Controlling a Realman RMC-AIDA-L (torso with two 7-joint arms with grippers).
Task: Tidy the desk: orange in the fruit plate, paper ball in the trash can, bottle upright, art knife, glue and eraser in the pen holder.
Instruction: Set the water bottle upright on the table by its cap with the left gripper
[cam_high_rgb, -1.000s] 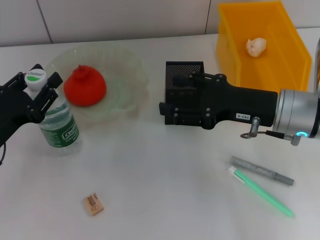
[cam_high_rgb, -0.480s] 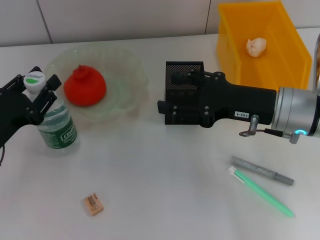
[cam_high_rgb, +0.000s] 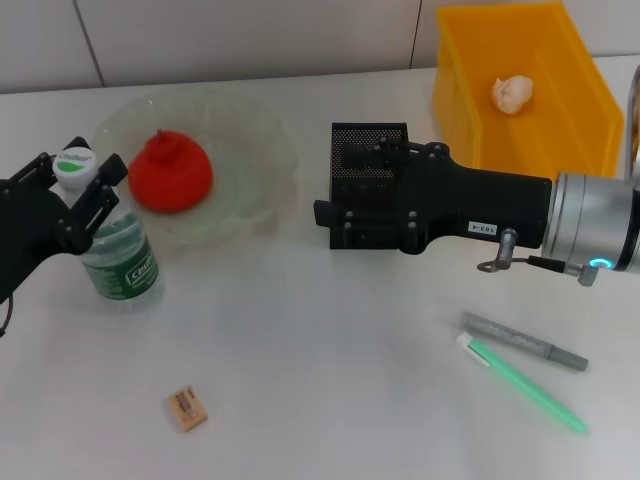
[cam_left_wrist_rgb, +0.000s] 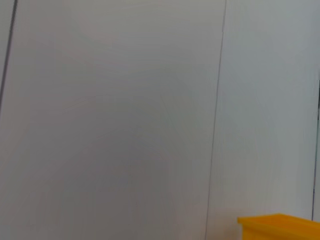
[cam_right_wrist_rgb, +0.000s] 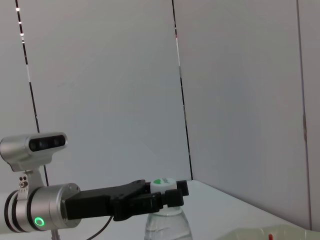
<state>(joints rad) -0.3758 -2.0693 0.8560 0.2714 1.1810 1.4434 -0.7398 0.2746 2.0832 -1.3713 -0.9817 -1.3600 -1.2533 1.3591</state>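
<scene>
A clear bottle (cam_high_rgb: 118, 250) with a white and green cap stands nearly upright at the left of the table. My left gripper (cam_high_rgb: 78, 182) is shut on its neck just under the cap; the right wrist view shows this too (cam_right_wrist_rgb: 162, 197). The orange (cam_high_rgb: 170, 172) lies in the glass fruit plate (cam_high_rgb: 255, 150). The paper ball (cam_high_rgb: 513, 93) lies in the yellow trash bin (cam_high_rgb: 590, 110). My right gripper (cam_high_rgb: 337, 213) reaches over the black mesh pen holder (cam_high_rgb: 368, 140) and hides most of it. The eraser (cam_high_rgb: 187, 409) lies near the front. The glue is out of view.
A grey stick-shaped tool (cam_high_rgb: 525, 341) and a green pen-shaped one (cam_high_rgb: 525, 386) lie side by side at the front right. The left wrist view shows only wall panels and a corner of the yellow bin (cam_left_wrist_rgb: 280, 226).
The left gripper and the bottle have shifted slightly down and to the right together. The right arm has stayed almost still over the pen holder.
</scene>
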